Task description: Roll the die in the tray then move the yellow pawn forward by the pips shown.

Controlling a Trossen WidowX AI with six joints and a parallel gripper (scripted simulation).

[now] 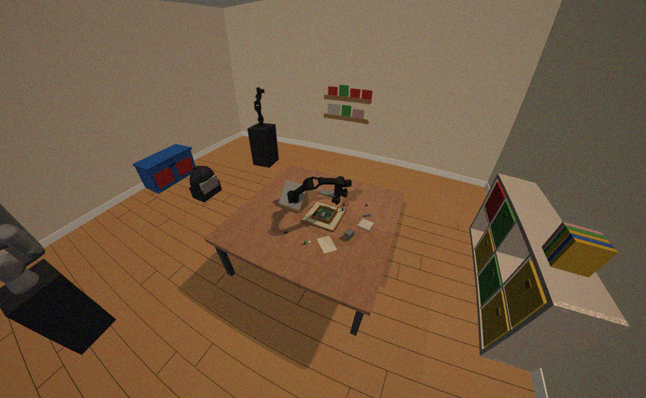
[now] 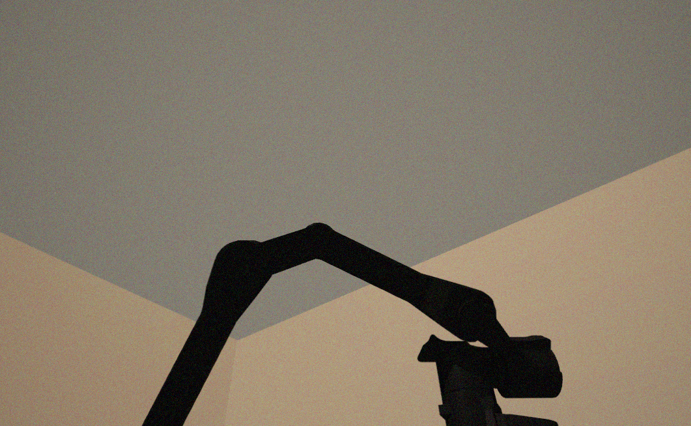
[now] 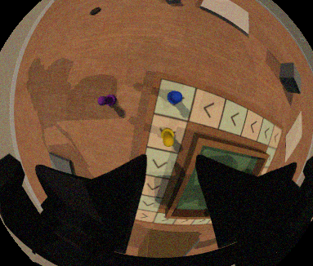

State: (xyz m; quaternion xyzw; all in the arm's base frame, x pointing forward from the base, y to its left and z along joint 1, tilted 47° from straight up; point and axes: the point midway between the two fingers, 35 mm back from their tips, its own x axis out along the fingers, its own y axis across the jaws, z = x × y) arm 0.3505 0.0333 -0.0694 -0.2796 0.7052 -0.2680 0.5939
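Wrist view: no words or numbers legible. Arrow signs only, dark chevrons on board squares (image 3: 209,109). Right of centre, along upper row: chevrons pointing left. Left of centre, down left column: chevrons pointing down. Lower left corner square: chevron pointing right.
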